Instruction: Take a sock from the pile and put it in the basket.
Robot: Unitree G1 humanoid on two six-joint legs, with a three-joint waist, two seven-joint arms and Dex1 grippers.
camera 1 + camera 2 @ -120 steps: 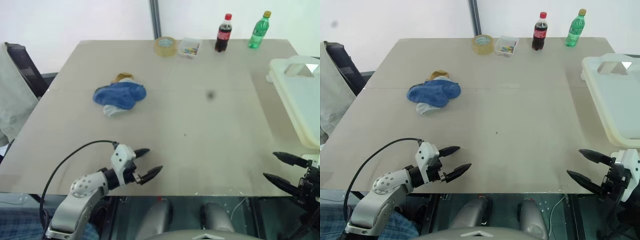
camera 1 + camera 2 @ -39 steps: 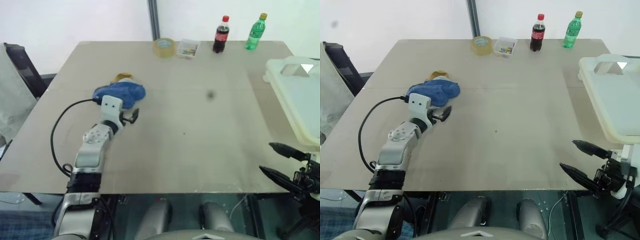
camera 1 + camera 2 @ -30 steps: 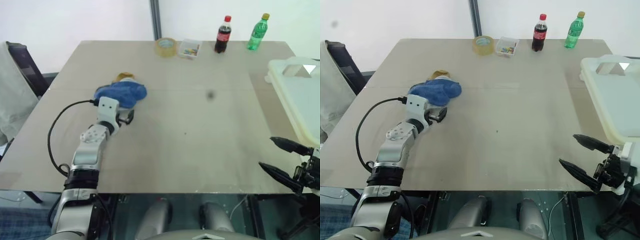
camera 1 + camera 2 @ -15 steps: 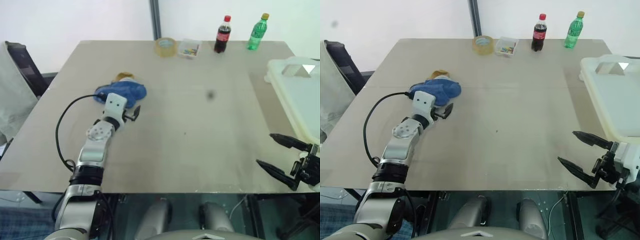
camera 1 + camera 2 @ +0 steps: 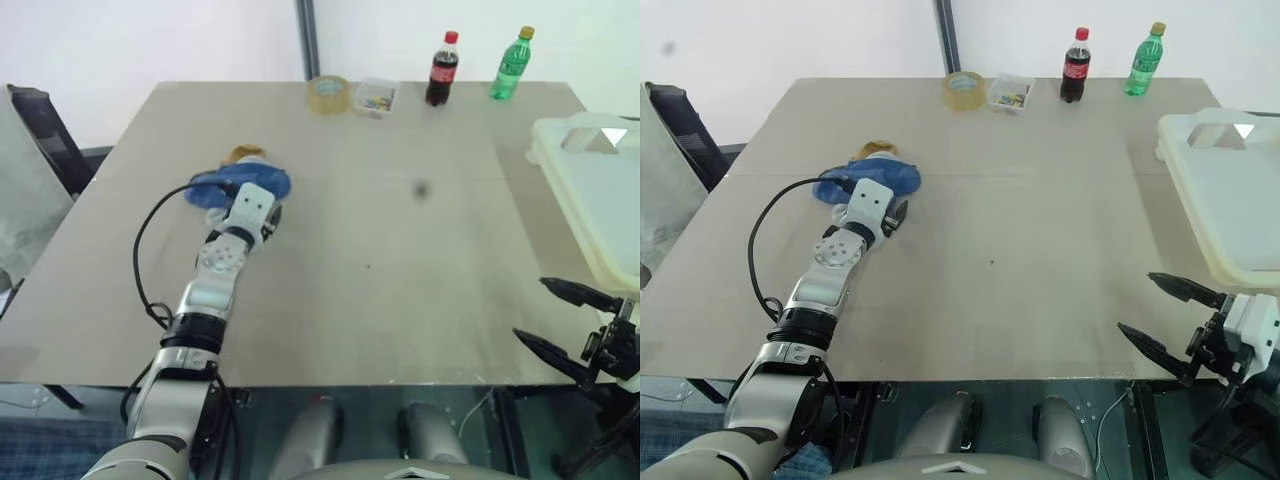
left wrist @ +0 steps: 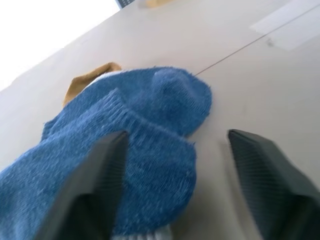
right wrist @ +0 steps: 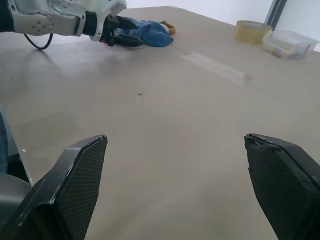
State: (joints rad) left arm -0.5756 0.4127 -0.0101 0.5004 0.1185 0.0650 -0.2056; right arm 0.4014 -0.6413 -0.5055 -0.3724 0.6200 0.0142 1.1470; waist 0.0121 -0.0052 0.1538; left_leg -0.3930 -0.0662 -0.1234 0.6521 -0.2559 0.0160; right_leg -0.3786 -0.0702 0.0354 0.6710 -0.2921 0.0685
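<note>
I observe the left gripper [image 6: 170,195] at the pile [image 5: 240,184] on the table's [image 5: 400,250] left side, fingers parted astride the blue sock [image 6: 135,165], the right gripper [image 5: 570,325] spread wide and empty below the basket [image 5: 595,200].

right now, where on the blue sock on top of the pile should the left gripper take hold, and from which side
Grip the thick folded lobe of the blue sock nearest the left gripper, coming in level from the table's near side. That bulge stands proud of the pile and already lies between the open fingers.
</note>
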